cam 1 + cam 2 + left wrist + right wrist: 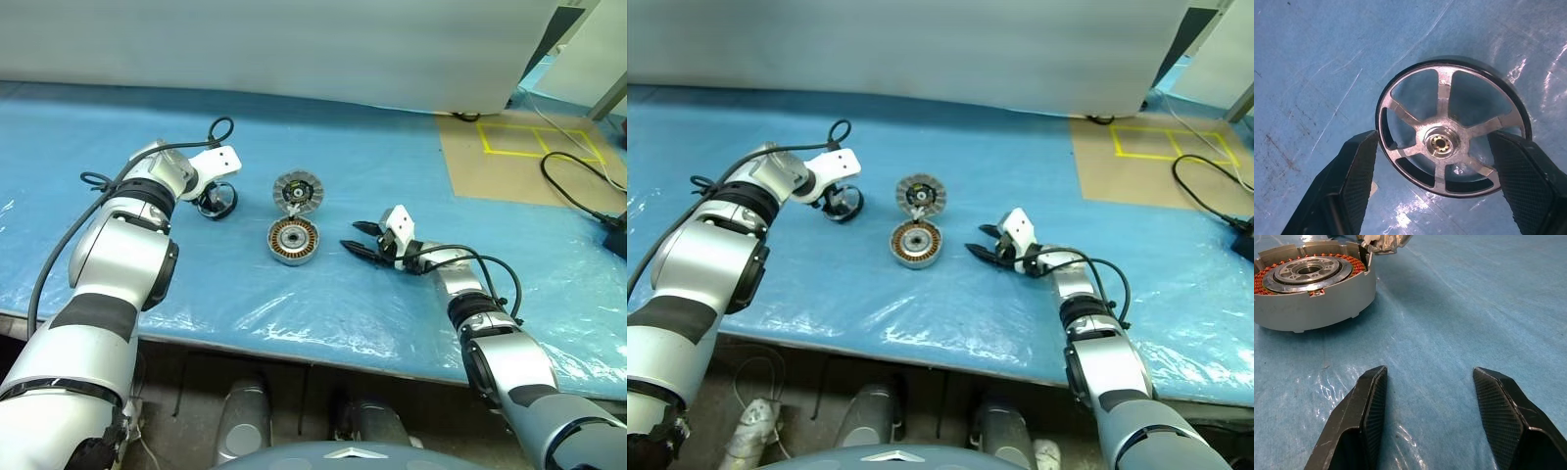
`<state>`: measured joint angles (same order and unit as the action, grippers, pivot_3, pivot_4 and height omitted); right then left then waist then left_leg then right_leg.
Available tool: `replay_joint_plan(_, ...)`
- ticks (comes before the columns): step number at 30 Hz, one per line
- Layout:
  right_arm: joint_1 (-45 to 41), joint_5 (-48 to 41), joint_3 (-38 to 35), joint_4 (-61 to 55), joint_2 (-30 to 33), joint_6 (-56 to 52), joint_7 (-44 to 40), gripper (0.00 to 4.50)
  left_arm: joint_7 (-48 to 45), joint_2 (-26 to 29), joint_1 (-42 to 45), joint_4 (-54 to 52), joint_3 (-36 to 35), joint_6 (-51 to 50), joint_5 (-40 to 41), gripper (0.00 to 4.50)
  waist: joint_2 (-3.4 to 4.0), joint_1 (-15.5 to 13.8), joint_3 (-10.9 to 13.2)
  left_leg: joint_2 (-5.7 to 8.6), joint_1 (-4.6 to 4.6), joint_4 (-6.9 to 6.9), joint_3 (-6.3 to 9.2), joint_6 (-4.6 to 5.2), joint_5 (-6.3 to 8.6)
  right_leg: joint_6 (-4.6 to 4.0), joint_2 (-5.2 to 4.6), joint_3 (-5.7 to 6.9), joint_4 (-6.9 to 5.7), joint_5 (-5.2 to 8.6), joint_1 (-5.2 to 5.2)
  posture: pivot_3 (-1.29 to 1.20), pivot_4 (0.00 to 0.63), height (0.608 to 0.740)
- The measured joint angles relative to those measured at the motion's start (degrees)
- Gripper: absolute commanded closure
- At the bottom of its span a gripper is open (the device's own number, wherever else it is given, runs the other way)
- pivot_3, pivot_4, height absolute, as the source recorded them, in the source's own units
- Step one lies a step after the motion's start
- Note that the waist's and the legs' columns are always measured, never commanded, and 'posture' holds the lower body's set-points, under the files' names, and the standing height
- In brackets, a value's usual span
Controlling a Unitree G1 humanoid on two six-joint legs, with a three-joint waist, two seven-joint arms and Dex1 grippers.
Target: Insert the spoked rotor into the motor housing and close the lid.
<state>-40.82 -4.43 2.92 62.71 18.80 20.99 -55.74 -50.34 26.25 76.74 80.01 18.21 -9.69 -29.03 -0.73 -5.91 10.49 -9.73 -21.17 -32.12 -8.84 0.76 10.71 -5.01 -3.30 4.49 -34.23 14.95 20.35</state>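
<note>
- Left gripper (pixel 1439 161): jaws spread wide on either side of the spoked rotor (pixel 1452 127), which lies flat on the blue sheet (pixel 392 166). One pad looks at or very near the rim, the other just clear of it; no firm pinch yet, nothing lifted. Jaws placed across the rim, probably so the wheel can be taken by its edge without pressing the spokes or hub.
- Rotor sits well to the left of the other parts, near the left wrist.
- Right gripper (pixel 364 238): open, empty, low over the sheet, fingers aimed toward the motor housing (pixel 293 241) but apart from it. Reads as a standby post, ready to steady the housing.
- Housing stands open-top, copper windings showing, near the middle of the sheet.
- Lid (pixel 297 191): just beyond the housing, tilted up, its near edge at the housing's far rim; seemingly hinged there, though I cannot tell.
- Judgement: pickup of the rotor in hand; insertion and closing not yet done.
</note>
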Motion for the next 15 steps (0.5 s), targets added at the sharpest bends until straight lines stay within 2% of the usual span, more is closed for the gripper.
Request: replay_joint_plan(15, -0.2, 0.2, 0.0, 0.0, 0.2, 0.1, 1.0, 1.6, 0.4, 0.0, -1.5, 0.0, 0.2, 0.6, -0.8, 0.75, -0.01, 0.1, 0.0, 0.03, 0.05, 0.41, -0.07, 0.0, 0.0, 0.0, 0.01, 0.0, 0.45, 0.0, -0.07, 0.0, 0.15, 0.74)
